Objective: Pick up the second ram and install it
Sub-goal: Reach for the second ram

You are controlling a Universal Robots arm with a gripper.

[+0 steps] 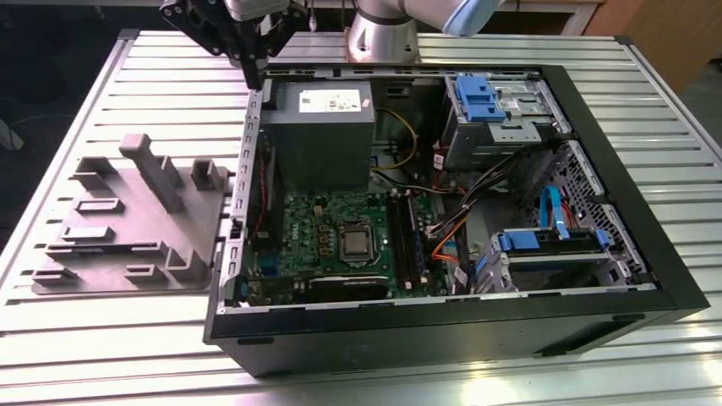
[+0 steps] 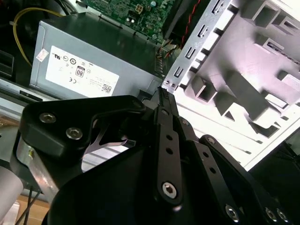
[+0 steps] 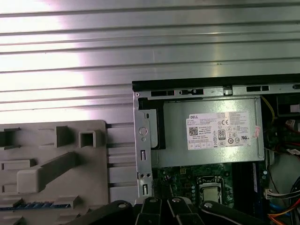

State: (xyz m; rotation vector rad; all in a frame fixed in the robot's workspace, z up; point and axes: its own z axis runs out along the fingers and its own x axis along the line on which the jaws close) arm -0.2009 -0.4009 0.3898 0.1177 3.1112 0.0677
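1. The tool [image 1: 255, 76] was seen clenched, with nothing visible between its fingers. In the exterior view it was held above the 11 o'clock corner of the open computer case [image 1: 451, 334], just beside the power supply [image 1: 319, 127].
2. A thin dark strip with bluish marks, judged to be the second ram [image 3: 37, 205], was seen standing in a slot of the grey holder tray [image 1: 68, 279]. The tray lay on the tabletop [image 1: 169, 68] at 9 o'clock of the case.
3. The task was judged barely begun, with both pick-up and seating left to do. The memory slots [image 1: 408, 241] were found at 3 o'clock of the processor socket [image 1: 355, 241].
4. The case's perforated wall [image 1: 250, 152] stood between tray and slots. Open room was seen above the tray, apart from its tall post [image 1: 158, 169], while cables [image 1: 445, 233] crowded the slots at 3 o'clock.
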